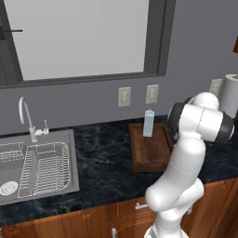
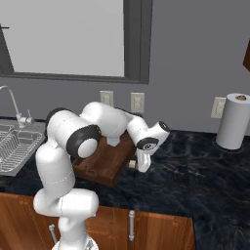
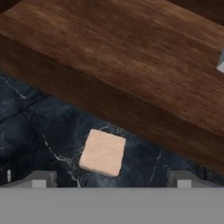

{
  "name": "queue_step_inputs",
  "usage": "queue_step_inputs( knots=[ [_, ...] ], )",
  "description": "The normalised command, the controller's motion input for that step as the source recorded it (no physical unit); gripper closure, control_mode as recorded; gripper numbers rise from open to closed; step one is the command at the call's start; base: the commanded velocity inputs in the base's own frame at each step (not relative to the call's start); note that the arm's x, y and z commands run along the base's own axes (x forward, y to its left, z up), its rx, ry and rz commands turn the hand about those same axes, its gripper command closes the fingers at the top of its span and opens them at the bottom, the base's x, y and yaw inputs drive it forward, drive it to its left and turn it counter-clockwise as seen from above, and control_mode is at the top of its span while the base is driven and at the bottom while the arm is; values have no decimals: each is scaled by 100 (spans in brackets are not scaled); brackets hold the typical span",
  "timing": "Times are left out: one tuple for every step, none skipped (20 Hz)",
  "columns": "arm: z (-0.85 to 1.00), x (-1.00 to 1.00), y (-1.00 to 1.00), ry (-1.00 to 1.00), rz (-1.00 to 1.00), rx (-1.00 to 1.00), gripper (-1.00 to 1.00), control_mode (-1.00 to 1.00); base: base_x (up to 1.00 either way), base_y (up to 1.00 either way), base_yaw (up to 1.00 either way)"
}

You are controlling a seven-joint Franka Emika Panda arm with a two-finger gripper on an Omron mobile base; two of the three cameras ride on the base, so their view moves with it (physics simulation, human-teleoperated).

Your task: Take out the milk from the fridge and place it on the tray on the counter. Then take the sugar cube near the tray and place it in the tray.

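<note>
Counter [image 1: 107, 158]: black marbled stone over brown wooden cabinets with silver handles. A steel sink [image 1: 37, 165] with a wire rack and a curved tap sits at its left end. A paper towel roll [image 2: 233, 121] stands at the far right against the grey wall. Two pale outlets sit on the wall under the window.

Arm: white, folded over the counter, elbow high, wrist bent down to the counter just off the tray's right edge (right base view).

Tray [image 1: 151, 148]: dark brown wood, low raised rim, lying flat on the counter right of the sink.

Milk [image 1: 148, 123]: pale blue-grey carton with a gabled top, standing upright at the tray's far end. So it is on the tray, and nothing is touching it.

Gripper [image 3: 111, 178]: jaws spread wide and holding nothing. Both light grey fingertips [image 3: 41, 178] sit low over the stone, one on either side of the cube, with a clear gap on each side (no contact visible).

Sugar cube [image 3: 103, 152]: pale beige, flat on the counter just beside the tray's outer rim, outside it. It lies between the tips, slightly nearer the left one in the hand view. From the right base view it shows as a small speck [image 2: 132, 164] next to the tray edge, right by the hand.
</note>
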Motion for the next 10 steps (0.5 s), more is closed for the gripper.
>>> queue_step_inputs(
  knots=[
    [0, 0, 0, 0, -15, 0, -100, -100, 0, 0, 0],
    [0, 0, 0, 2, -14, 0, -100, -100, 0, 0, 0],
    [0, 0, 0, 6, -8, 0, -100, -100, 0, 0, 0],
    [0, 0, 0, 7, -1, 0, -100, -100, 0, 0, 0],
    [0, 0, 0, 4, 0, 0, -100, -100, 0, 0, 0],
    [0, 0, 0, 3, -1, 0, -100, -100, 0, 0, 0],
    [0, 0, 0, 1, -1, 0, -100, -100, 0, 0, 0],
    [0, 0, 2, 3, -1, 0, -100, -100, 0, 0, 0],
    [0, 0, 5, 5, -2, 0, -100, -100, 0, 0, 0],
    [0, 0, 9, 7, -2, 0, -100, -100, 0, 0, 0]
  ],
)
